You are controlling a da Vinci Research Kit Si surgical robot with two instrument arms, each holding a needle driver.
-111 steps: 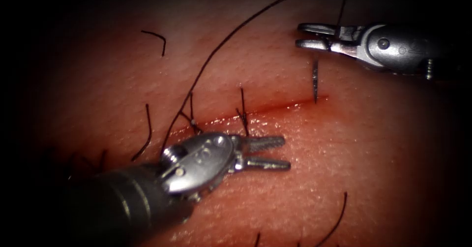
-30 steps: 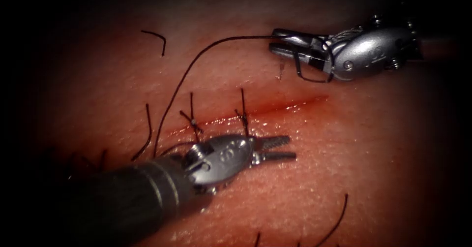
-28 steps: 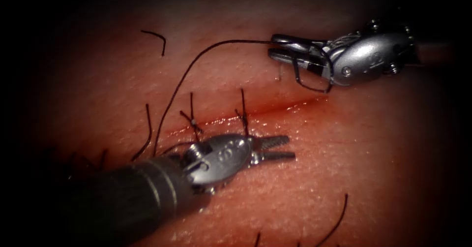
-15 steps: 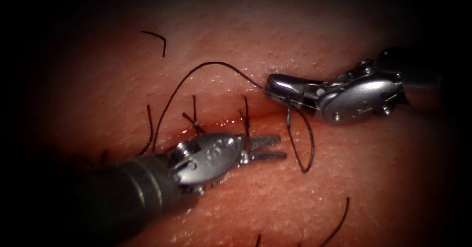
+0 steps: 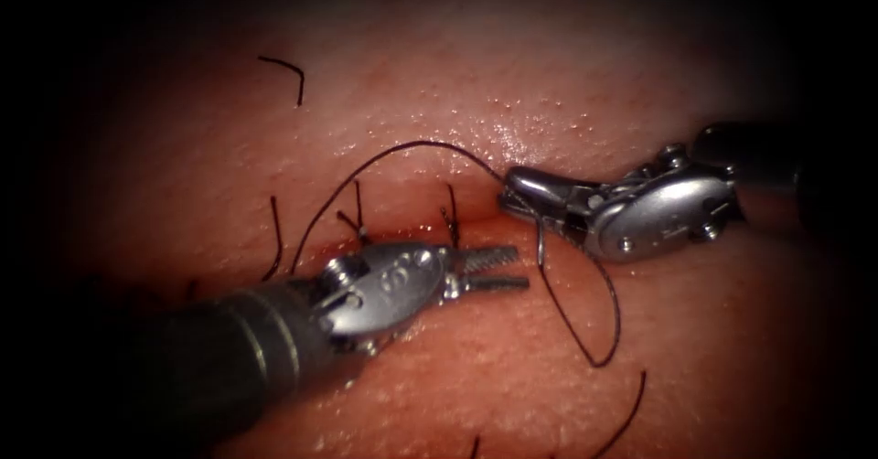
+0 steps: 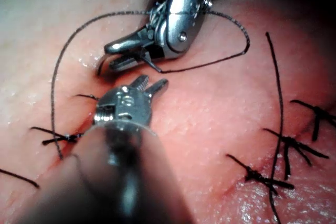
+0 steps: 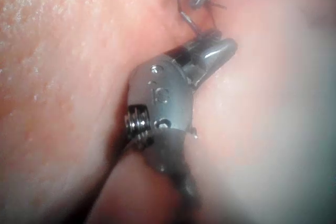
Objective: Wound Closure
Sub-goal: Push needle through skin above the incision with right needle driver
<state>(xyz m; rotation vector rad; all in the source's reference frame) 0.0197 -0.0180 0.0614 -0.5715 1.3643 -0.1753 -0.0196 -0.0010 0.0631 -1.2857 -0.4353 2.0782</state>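
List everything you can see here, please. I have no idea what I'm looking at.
tissue: one, pink-red, under everything.
cut: one, red, across the middle.
stitches: two, black, across the cut.
needle: one, silver, in the right hand at the cut; unclear if it is in the tissue.
thread: one long strand, black, looping from the right hand.
cut ends of thread: several, black, scattered.
left hand: silver, open, empty, below the cut.
right hand: silver, shut on the needle.

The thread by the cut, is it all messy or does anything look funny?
A little. The thread sags in a loose loop over the tissue below the right tool, whose jaws are shut on the needle at the cut. Short cut ends lie scattered. The left tool is open, holding nothing.
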